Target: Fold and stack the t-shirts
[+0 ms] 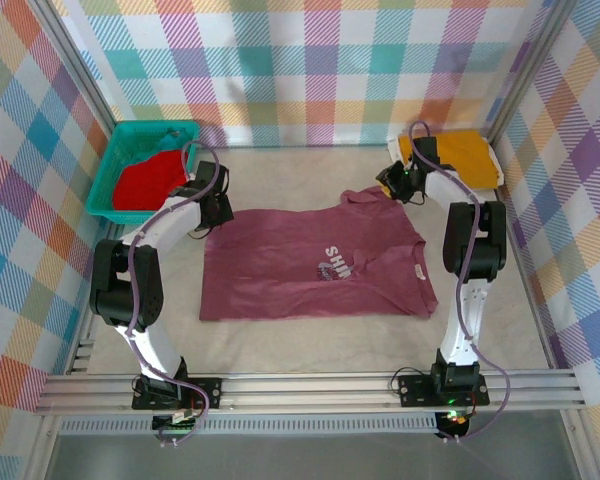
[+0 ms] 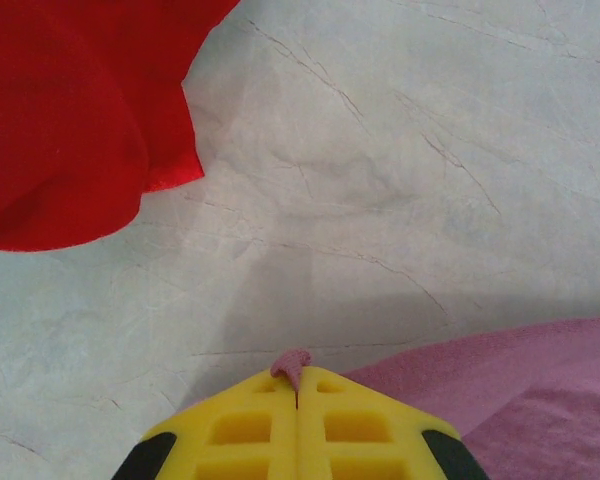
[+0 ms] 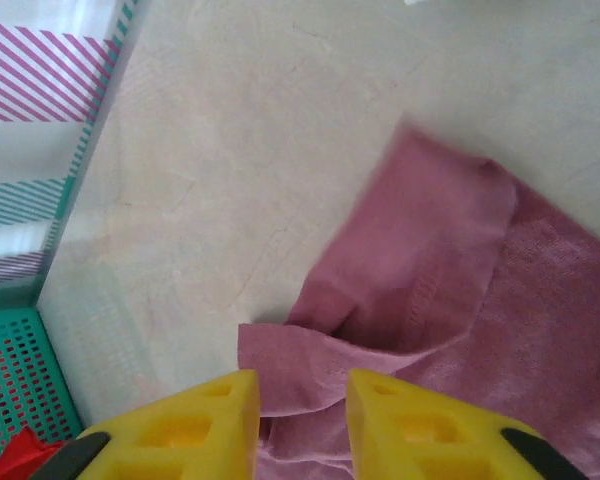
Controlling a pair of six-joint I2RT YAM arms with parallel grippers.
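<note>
The maroon t-shirt [image 1: 310,265] lies spread on the table with its whitish print up. My left gripper [image 1: 217,212] is at the shirt's far left corner, shut on a small nub of maroon cloth [image 2: 292,362] that pokes out between its yellow fingertips [image 2: 298,385]. Over the far right sleeve, my right gripper [image 1: 390,185] has its jaws apart, and a rumpled fold of the sleeve [image 3: 430,270] lies between the tips [image 3: 303,400]. The bright red t-shirt [image 1: 145,185] sits in the basket. A yellow-orange t-shirt [image 1: 460,152] lies folded at the far right corner.
The teal plastic basket [image 1: 110,170] stands at the far left, and its mesh wall [image 3: 20,370] shows in the right wrist view. Red cloth [image 2: 60,120] hangs close to the left gripper. Checked walls enclose the table on three sides.
</note>
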